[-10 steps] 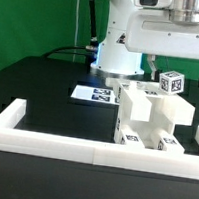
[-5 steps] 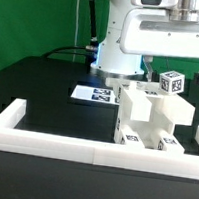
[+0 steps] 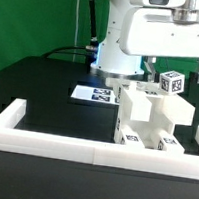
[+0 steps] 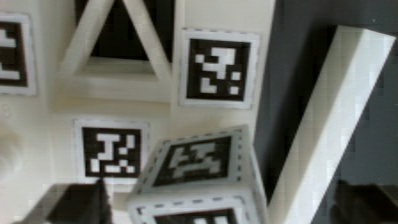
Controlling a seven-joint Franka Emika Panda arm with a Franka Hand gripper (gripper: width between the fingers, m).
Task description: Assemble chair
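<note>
Chair parts (image 3: 146, 115), blocky matte white pieces with black-and-white tags, sit bunched against the white border wall (image 3: 42, 141) at the exterior view's right. That leaves us open black table (image 3: 33, 94) leftward, past the marker board (image 3: 93, 93). Gripper (image 3: 178, 69) hangs spread around the topmost tagged block (image 3: 170, 83); since a second ago we've slid slightly toward the exterior view's left, parts unmoved.

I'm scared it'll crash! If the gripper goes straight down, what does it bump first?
Probably the larger white chair part under the left finger, though depth is unclear.
</note>
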